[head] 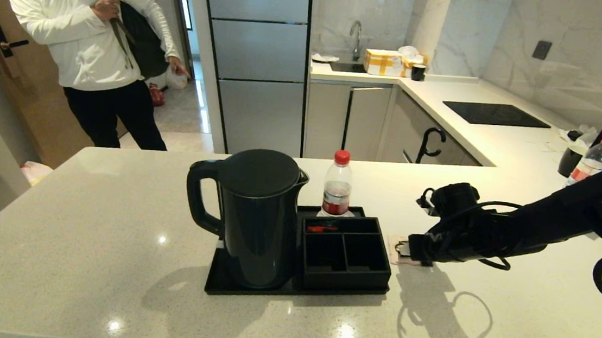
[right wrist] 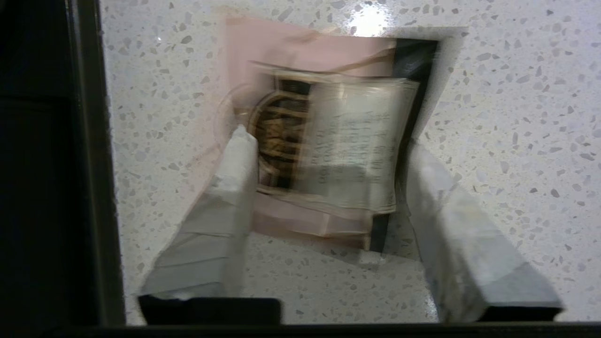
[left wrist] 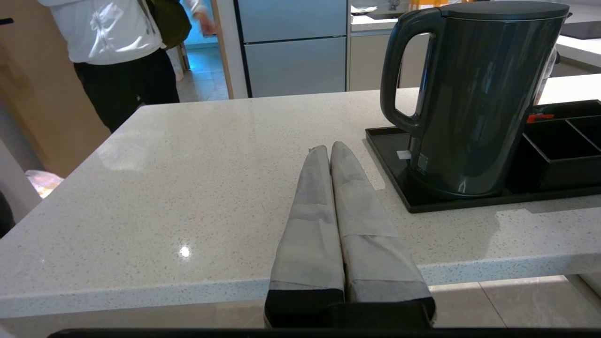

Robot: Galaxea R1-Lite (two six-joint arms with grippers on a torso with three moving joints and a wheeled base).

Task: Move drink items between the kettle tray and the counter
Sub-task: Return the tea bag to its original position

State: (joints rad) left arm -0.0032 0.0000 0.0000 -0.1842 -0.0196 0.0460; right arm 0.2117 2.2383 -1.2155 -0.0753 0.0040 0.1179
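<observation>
Right gripper (right wrist: 324, 145) spread over sachet (right wrist: 338, 141), flat on counter (right wrist: 516, 94)

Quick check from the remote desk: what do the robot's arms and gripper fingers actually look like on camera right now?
The right arm is matte black and bulky, with black cables looping around its wrist and a loop-shaped black part near its base. The right gripper has two pale grey fingers that look tape-wrapped, on black mounts. The left gripper has matching grey tapered fingers with tape seams and black bases.

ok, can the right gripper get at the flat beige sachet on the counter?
Probably yes: the right gripper is open straddling the beige sachet, which lies flat on the speckled counter with nothing covering it.
</observation>
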